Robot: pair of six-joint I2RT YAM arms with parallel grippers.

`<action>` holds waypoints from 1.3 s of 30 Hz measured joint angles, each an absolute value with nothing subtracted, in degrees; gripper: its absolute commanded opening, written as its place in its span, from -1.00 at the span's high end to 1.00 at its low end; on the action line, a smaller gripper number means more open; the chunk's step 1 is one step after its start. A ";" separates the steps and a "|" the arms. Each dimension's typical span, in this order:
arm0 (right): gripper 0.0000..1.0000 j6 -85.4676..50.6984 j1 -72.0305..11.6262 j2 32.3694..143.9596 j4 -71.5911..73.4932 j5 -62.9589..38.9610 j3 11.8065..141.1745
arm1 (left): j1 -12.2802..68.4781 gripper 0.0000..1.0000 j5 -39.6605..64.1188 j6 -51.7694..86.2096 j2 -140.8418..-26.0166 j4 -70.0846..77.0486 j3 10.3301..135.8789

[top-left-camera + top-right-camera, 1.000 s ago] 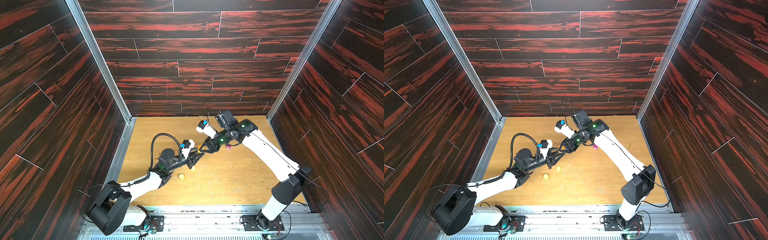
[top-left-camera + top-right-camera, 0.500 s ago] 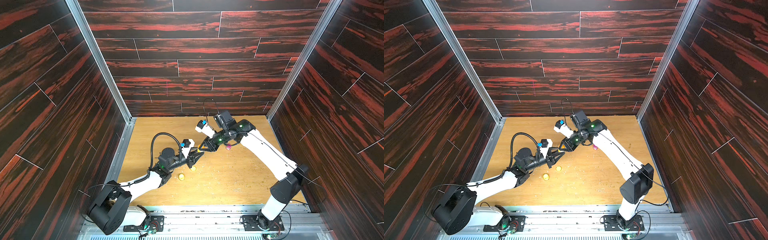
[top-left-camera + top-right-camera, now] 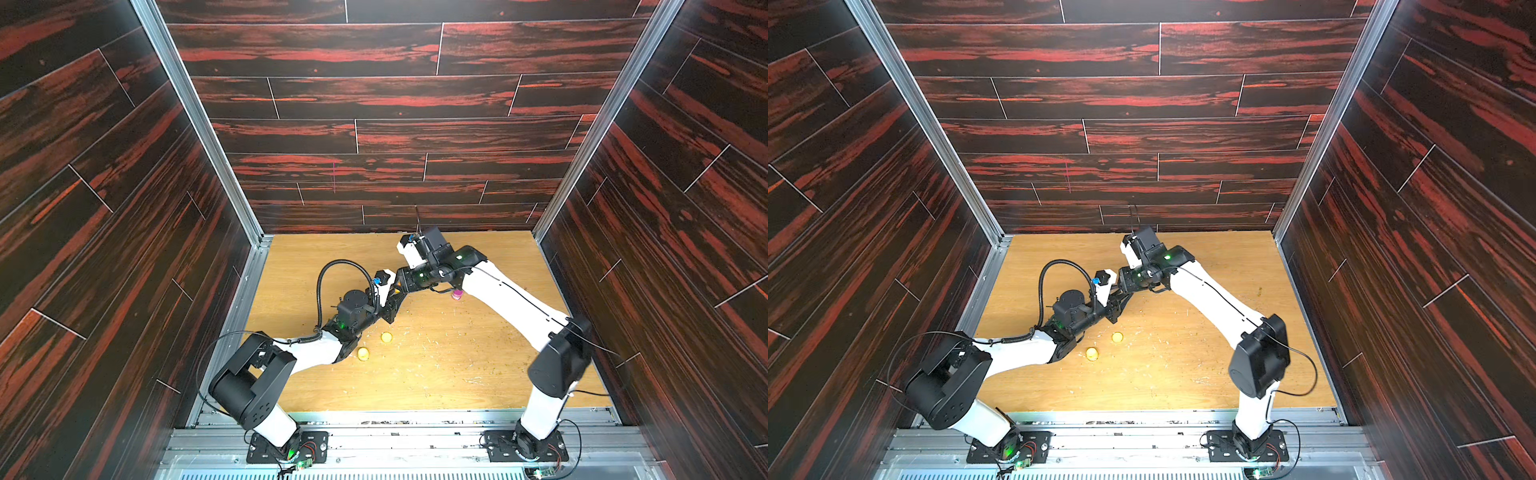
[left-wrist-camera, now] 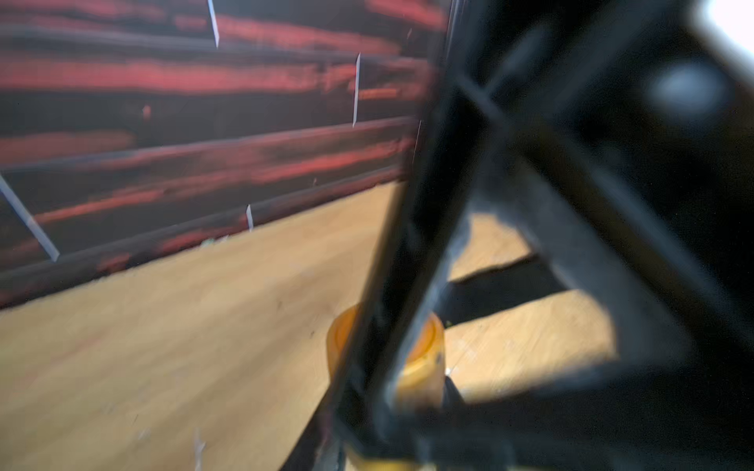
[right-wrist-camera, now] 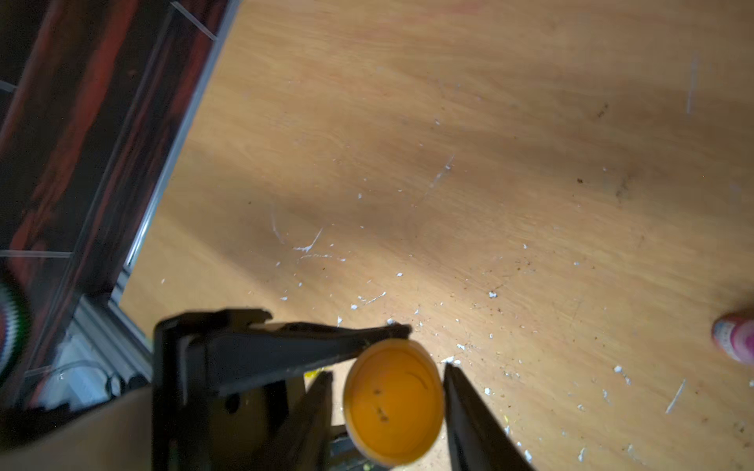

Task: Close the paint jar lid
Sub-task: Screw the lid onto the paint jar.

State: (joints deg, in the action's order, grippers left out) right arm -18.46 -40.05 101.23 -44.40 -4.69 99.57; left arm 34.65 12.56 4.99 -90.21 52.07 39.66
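Top views both show a white-and-black left arm (image 3: 311, 353) and a white-and-black right arm (image 3: 1217, 299) reaching in over a light wooden worktop (image 3: 457, 374) and meeting tip to tip near its middle. Only a speck of the small orange paint jar (image 3: 397, 291) shows between them. A small round yellow piece (image 3: 386, 337) and a second yellow piece (image 3: 363, 353) lie just beside the left arm. A small pink jar (image 3: 457, 295) stands near the right arm's wrist, and dark red-streaked plank walls (image 3: 374, 104) close in the worktop on three sides. Left wrist view, badly blurred, has the orange jar close to the lens with black bars crossing in front of it; its base is hidden, so whether it rests on the worktop cannot be told. Right wrist view looks down on the jar's flat round orange lid (image 5: 393, 401), which sits on the jar. The right fingers (image 5: 469, 420) stand spread to either side of the lid, one at its edge and the other with a thin gap showing. One of the left fingers (image 5: 293, 346) presses against the jar's rim from the side, the pair pinching the jar. The pink jar stands well apart from the orange one, and white flecks dot the wood between them.
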 measured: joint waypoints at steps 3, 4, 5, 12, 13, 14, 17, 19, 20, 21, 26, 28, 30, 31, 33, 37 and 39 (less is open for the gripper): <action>-0.27 -13.63 -38.72 94.50 -46.65 -9.58 97.73 | 33.10 0.63 17.43 6.28 -85.45 52.73 37.56; -0.29 -11.07 -37.98 92.20 -47.27 -11.09 97.76 | 32.14 0.64 19.70 6.72 -83.44 52.51 36.91; -0.30 -8.47 -37.41 90.30 -47.90 -12.36 97.82 | 31.57 0.64 21.56 7.09 -81.91 52.21 36.60; -0.31 5.04 -35.83 87.92 -53.43 -19.53 101.69 | 30.46 0.64 31.77 8.08 -77.52 47.75 36.47; -0.31 6.28 -35.81 88.90 -54.22 -20.53 102.61 | 30.55 0.64 32.67 8.23 -77.52 47.00 36.49; -0.30 7.38 -35.75 90.04 -54.87 -21.32 103.53 | 30.55 0.65 33.36 8.25 -77.54 46.30 36.49; -0.28 9.89 -35.66 93.49 -56.16 -23.05 105.41 | 30.55 0.64 34.89 8.49 -77.54 44.93 36.62; -0.25 11.14 -35.62 95.37 -56.93 -23.86 105.49 | 30.55 0.64 35.62 8.58 -77.54 44.34 36.77; -0.24 11.42 -35.62 95.96 -57.12 -24.10 105.49 | 30.55 0.64 35.81 8.62 -77.54 44.18 36.84; -0.23 11.70 -35.62 96.57 -57.19 -24.45 105.49 | 30.55 0.64 36.01 8.64 -77.54 44.12 36.93; -0.15 12.47 -35.62 97.49 -57.19 -25.96 105.49 | 30.55 0.65 36.53 8.64 -77.54 44.03 36.97; -0.11 12.67 -35.62 97.51 -57.17 -26.59 105.49 | 30.55 0.65 36.64 8.64 -77.54 44.03 36.97; -0.09 12.67 -35.64 97.58 -57.14 -27.05 105.49 | 30.55 0.65 36.69 8.62 -77.54 44.03 36.97; -0.09 12.67 -35.66 97.62 -57.10 -27.31 105.49 | 30.55 0.65 36.69 8.64 -77.54 44.03 36.97; -0.09 12.64 -35.70 97.76 -57.04 -27.73 105.47 | 30.55 0.65 36.69 8.64 -77.54 44.03 36.97; -0.08 12.64 -35.77 98.30 -56.97 -28.10 105.49 | 30.55 0.64 36.71 8.64 -77.58 44.03 36.97; -0.08 12.62 -35.86 98.45 -56.97 -28.10 105.47 | 30.55 0.65 36.73 8.64 -77.60 44.03 36.99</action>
State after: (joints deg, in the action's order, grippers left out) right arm 12.62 -35.86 98.45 -56.97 -28.10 105.47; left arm 30.55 36.73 8.64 -77.60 44.03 36.99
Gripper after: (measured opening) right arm 0.543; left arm 0.354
